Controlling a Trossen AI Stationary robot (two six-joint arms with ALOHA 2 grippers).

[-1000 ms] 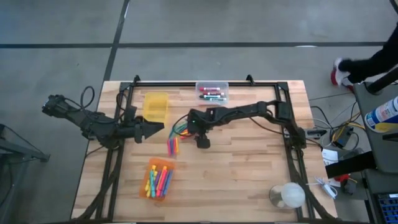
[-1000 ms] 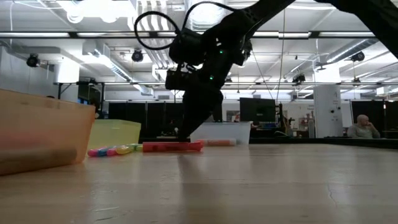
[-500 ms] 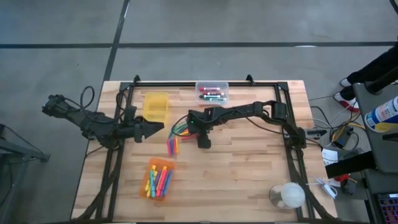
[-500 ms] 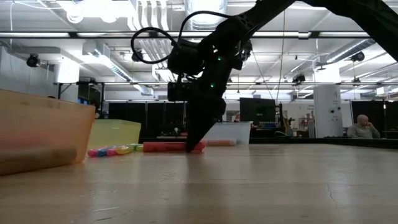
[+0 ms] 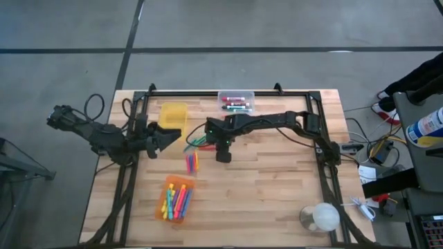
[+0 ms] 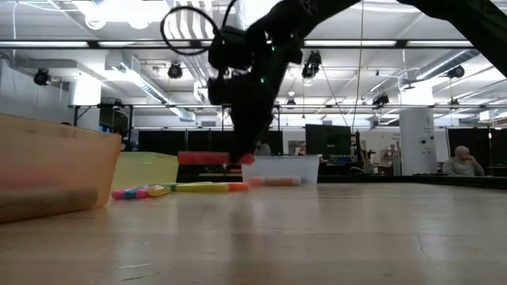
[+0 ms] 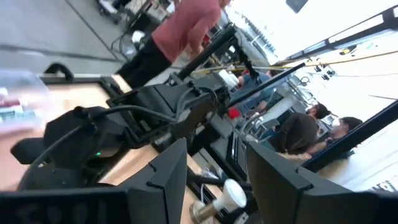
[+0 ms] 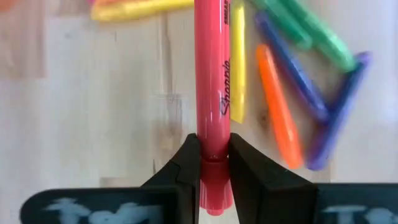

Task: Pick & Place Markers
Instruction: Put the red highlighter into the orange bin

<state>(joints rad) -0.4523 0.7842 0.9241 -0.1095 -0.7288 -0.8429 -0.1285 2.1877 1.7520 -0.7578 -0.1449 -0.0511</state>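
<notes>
Markers were the job, and we had one pink marker (image 8: 212, 93) clenched in the right gripper (image 8: 211, 163), its fingers (image 8: 186, 165) pinched on the barrel near one end. In the low view that marker (image 6: 207, 158) hung level, clear of the counter (image 5: 277, 187), so we judged the pick made and the placing not yet done.

Sorted so far, as far as we could see: a handful of markers lay in the orange bin (image 5: 177, 200) toward the counter's near left corner, and a few in the clear bin (image 5: 236, 103) at the middle of the far edge. The yellow bin (image 5: 173, 116), near the far left corner, looked bare, though we could not tell for sure.

Left to do: a loose cluster (image 5: 196, 144) of green, blue, orange and yellow markers lay on the bare wood around the counter's middle, just left of the right gripper (image 5: 216, 142), with a few more (image 5: 192, 162) just nearer the front edge. We reckoned the task roughly half through.

Our left gripper (image 5: 166, 140) waited at the left edge beside the yellow bin, its fingers (image 7: 168, 180) partly open and holding nothing.
</notes>
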